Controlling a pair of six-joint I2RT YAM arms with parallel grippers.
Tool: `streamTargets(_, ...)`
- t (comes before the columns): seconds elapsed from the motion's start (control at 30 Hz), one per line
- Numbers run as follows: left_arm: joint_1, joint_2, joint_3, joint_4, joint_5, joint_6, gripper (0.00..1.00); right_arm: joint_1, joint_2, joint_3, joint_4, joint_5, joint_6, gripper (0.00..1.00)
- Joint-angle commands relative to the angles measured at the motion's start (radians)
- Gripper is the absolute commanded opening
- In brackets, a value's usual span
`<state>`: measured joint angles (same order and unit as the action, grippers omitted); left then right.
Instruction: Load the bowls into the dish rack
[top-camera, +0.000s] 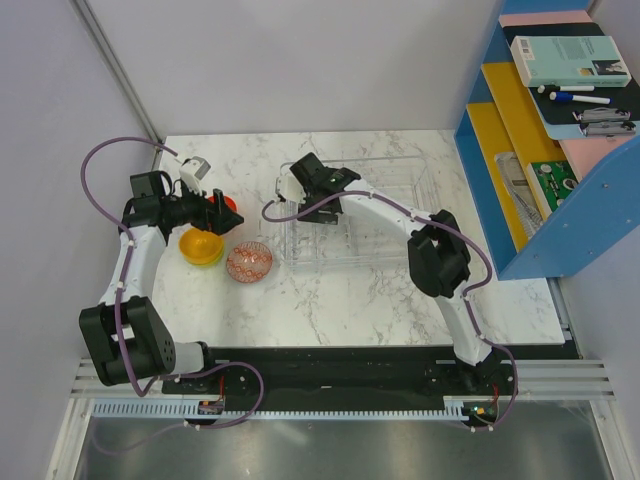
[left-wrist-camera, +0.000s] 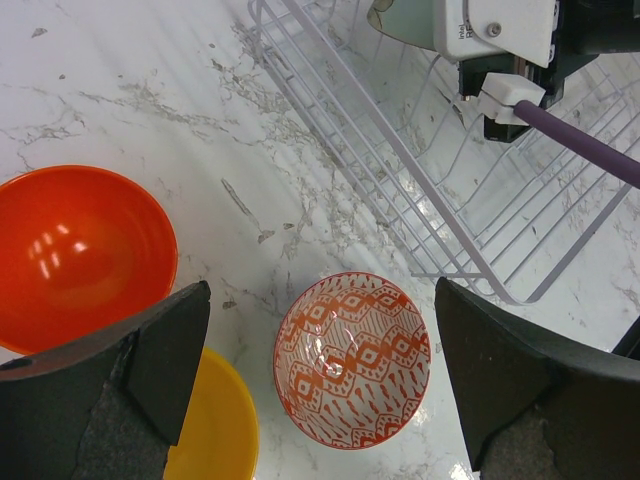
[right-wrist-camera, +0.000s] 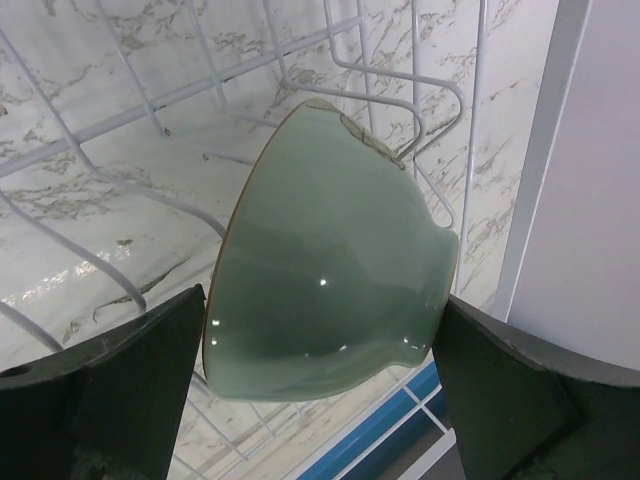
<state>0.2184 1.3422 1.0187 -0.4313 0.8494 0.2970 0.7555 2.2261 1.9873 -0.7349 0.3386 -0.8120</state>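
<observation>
Marble surface (top-camera: 340, 300) carries three bowls at the left: the red-orange bowl (left-wrist-camera: 80, 250), the orange-yellow bowl (left-wrist-camera: 220, 420) just beside it, and the red-patterned bowl (left-wrist-camera: 352, 358) near the dish rack (top-camera: 390, 215). Left fingers (left-wrist-camera: 160, 350) hang above them, spread wide and holding nothing. Inside the rack's left end, the pale grey-green bowl (right-wrist-camera: 320, 280) lies tipped on its side against the dividers. Right fingers (right-wrist-camera: 130, 380) stand wide apart on either side of it; whether they touch it I cannot tell
</observation>
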Motion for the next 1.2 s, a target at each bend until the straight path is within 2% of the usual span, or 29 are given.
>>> streamTargets(0.0, 0.004, -0.035, -0.006, 0.031, 0.028, 0.017, 1.00, 0.015, -0.062, -0.013, 0.068, 0.036, 0.019, 0.98)
streamTargets(0.33, 0.004, -0.035, -0.008, 0.031, 0.030, 0.021, 1.00, 0.021, -0.147, -0.070, 0.101, 0.040, 0.082, 0.98)
streamTargets(0.53, 0.004, -0.040, -0.009, 0.031, 0.030, 0.022, 1.00, 0.015, -0.169, -0.114, 0.117, 0.031, 0.112, 0.92)
streamTargets(0.67, 0.004, -0.044, -0.009, 0.031, 0.028, 0.024, 1.00, 0.002, -0.154, -0.153, 0.150, 0.039, 0.132, 0.95)
streamTargets(1.17, 0.004, -0.061, -0.012, 0.031, 0.028, 0.030, 1.00, -0.104, -0.155, -0.113, 0.155, -0.045, 0.246, 0.97)
